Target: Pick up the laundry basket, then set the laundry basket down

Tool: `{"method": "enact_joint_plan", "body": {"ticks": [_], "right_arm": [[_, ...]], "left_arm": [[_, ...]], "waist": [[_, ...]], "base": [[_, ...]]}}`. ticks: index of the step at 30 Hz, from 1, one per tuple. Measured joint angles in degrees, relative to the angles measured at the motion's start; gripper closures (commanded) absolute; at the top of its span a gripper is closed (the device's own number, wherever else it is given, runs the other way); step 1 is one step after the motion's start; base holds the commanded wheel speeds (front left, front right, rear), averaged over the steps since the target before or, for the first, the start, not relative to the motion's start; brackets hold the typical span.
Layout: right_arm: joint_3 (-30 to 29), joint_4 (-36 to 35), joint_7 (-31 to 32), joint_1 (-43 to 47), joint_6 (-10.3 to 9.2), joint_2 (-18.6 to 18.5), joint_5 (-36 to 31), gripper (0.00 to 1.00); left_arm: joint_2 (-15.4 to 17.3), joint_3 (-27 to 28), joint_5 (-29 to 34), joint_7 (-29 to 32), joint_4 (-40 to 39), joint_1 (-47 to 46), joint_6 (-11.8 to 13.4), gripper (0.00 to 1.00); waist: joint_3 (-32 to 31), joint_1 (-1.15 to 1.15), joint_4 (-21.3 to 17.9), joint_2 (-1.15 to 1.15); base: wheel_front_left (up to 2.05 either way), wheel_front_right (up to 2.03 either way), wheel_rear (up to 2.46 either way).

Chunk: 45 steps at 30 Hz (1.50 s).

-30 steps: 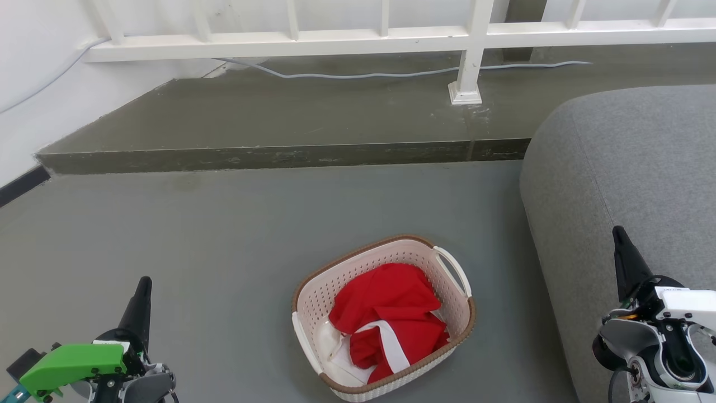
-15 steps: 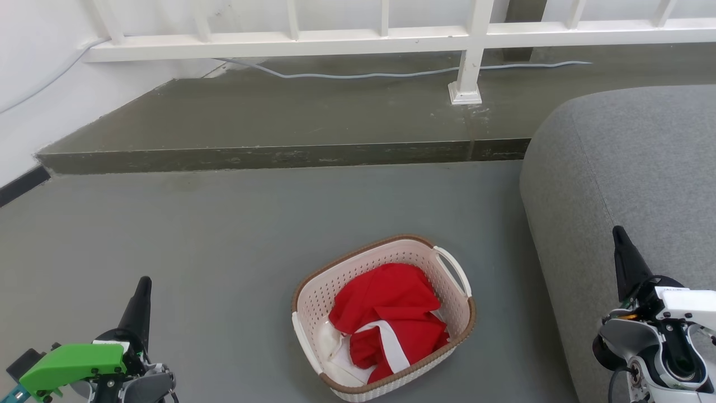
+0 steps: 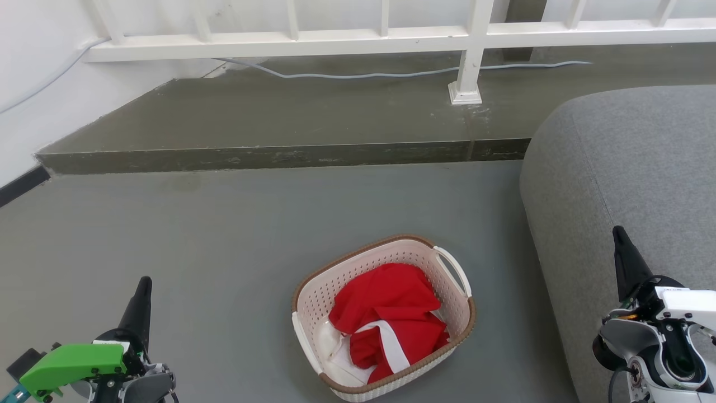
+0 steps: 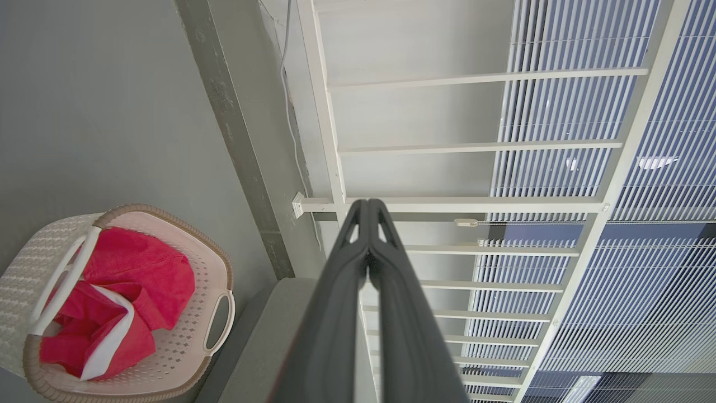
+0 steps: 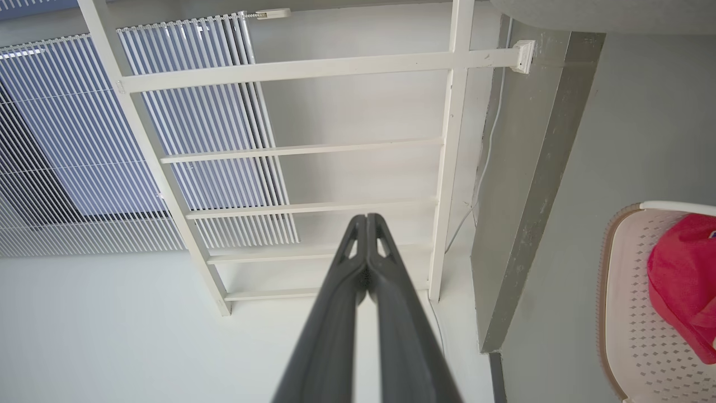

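The laundry basket [image 3: 316,293] is small and cream-white, with lots of little holes in its sides. It has rounded corners and a brown band [image 3: 351,257] that goes all the way around the top. There is a white loop handle at each short end, one [image 3: 454,270] on the far right and one [image 3: 305,348] on the near left. The basket stands upright on the grey floor [image 3: 224,235], turned a bit so it sits at a slant. Nothing is holding it. Inside lies a crumpled red cloth [image 3: 386,296] with a white stripe. The basket is near the grey couch [image 3: 626,168] on the right and well away from the step [image 3: 279,154] at the back of the floor.
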Motion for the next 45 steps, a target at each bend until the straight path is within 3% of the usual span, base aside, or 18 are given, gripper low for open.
{"method": "enact_joint_plan", "body": {"ticks": [32, 33, 45], "right_arm": [[0.0, 0.5, 0.0, 0.2, -0.12, 0.2, 0.0, 1.00], [0.0, 1.2, 0.0, 0.6, -0.29, 0.5, 0.0, 0.00], [0.5, 2.1, -0.2, 2.7, -0.32, 1.6, 0.0, 0.00]], "left_arm": [[-0.2, 0.1, 0.0, 0.0, 0.6, 0.2, 0.0, 1.00], [-0.5, 0.1, 0.0, 0.0, 1.3, 0.5, 0.0, 0.00], [-1.6, -0.6, 0.0, -0.9, 2.5, 2.5, 0.1, 0.00]], "waist": [[0.0, 0.00, 0.0, 0.00], [0.0, 0.00, 0.0, 0.00], [0.1, 0.00, -0.1, 0.00]], "base": [[0.00, 0.00, 0.00], [0.00, 0.00, 0.00], [0.00, 0.00, 0.00]]}}
